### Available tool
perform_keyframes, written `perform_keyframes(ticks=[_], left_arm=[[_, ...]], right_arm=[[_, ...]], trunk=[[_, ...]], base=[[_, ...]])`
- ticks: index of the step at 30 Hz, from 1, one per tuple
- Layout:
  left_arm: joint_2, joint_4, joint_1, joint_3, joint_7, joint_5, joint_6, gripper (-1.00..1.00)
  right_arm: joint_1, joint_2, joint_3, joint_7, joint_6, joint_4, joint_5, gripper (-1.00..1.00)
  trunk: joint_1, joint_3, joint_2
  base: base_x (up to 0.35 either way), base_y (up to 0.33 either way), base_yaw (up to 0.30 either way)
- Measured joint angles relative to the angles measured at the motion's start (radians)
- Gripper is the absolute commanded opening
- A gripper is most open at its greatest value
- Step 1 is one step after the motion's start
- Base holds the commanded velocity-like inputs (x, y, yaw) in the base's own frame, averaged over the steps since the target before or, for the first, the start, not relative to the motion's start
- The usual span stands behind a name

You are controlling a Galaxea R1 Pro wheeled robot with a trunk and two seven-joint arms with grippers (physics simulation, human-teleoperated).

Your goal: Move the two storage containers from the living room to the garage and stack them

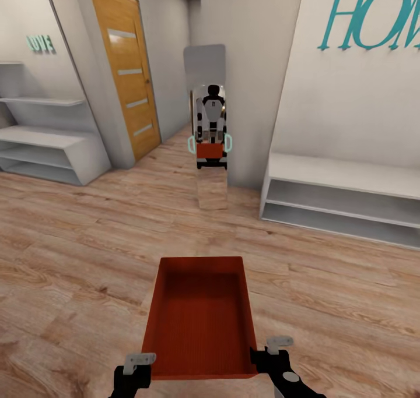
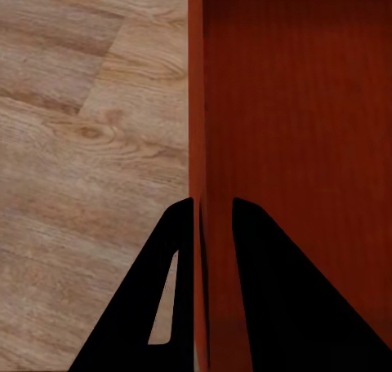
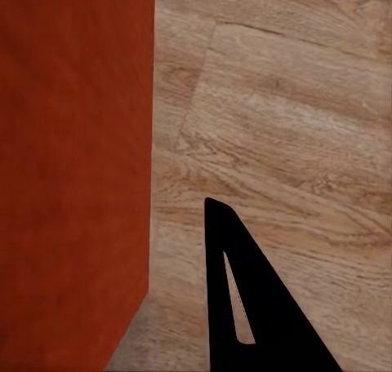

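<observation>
Storage container (image 1: 200, 319) hangs at 6 o'clock, left gripper (image 2: 214, 225) clamped on its wall; whether the right gripper (image 1: 274, 360) grips, I cannot tell. One-sided grip could let it tilt and drop onto the wood floor (image 1: 76, 258) while driving past the mirror (image 1: 208, 124) at 12 o'clock

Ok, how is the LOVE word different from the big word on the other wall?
The LOVE word is small; the big word has far larger letters. The LOVE word is pale mint and chunky; the big word is deeper teal and thin-stroked. The LOVE word shows whole, above the left shelves; the big word is cut off by the picture's edge. Both are capital letters on pale walls.
</observation>
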Motion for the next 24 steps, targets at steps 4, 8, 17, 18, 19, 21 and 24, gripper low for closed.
perform_keyframes(ticks=[4, 8, 17, 18, 19, 21, 24], left_arm=[[0.000, 0.000, 0.000, 0.000, 0.000, 0.000, 0.000, -1.00], [0.000, 0.000, 0.000, 0.000, 0.000, 0.000, 0.000, -1.00], [0.000, 0.000, 0.000, 0.000, 0.000, 0.000, 0.000, -1.00], [0.000, 0.000, 0.000, 0.000, 0.000, 0.000, 0.000, -1.00], [0.000, 0.000, 0.000, 0.000, 0.000, 0.000, 0.000, -1.00], [0.000, 0.000, 0.000, 0.000, 0.000, 0.000, 0.000, -1.00], [0.000, 0.000, 0.000, 0.000, 0.000, 0.000, 0.000, -1.00]], right_arm=[[0.000, 0.000, 0.000, 0.000, 0.000, 0.000, 0.000, -1.00], [0.000, 0.000, 0.000, 0.000, 0.000, 0.000, 0.000, -1.00], [0.000, 0.000, 0.000, 0.000, 0.000, 0.000, 0.000, -1.00], [0.000, 0.000, 0.000, 0.000, 0.000, 0.000, 0.000, -1.00], [0.000, 0.000, 0.000, 0.000, 0.000, 0.000, 0.000, -1.00], [0.000, 0.000, 0.000, 0.000, 0.000, 0.000, 0.000, -1.00], [0.000, 0.000, 0.000, 0.000, 0.000, 0.000, 0.000, -1.00]], trunk=[[0.000, 0.000, 0.000], [0.000, -0.001, 0.000], [0.000, -0.004, 0.000], [0.000, -0.005, 0.000], [0.000, -0.005, 0.000], [0.000, -0.005, 0.000], [0.000, -0.006, 0.000]], base=[[0.347, 0.000, 0.058], [0.347, 0.000, 0.138], [0.347, 0.000, 0.169], [0.347, 0.000, 0.171], [0.347, 0.000, 0.151], [0.347, 0.000, 0.115], [0.347, 0.000, 0.045]])
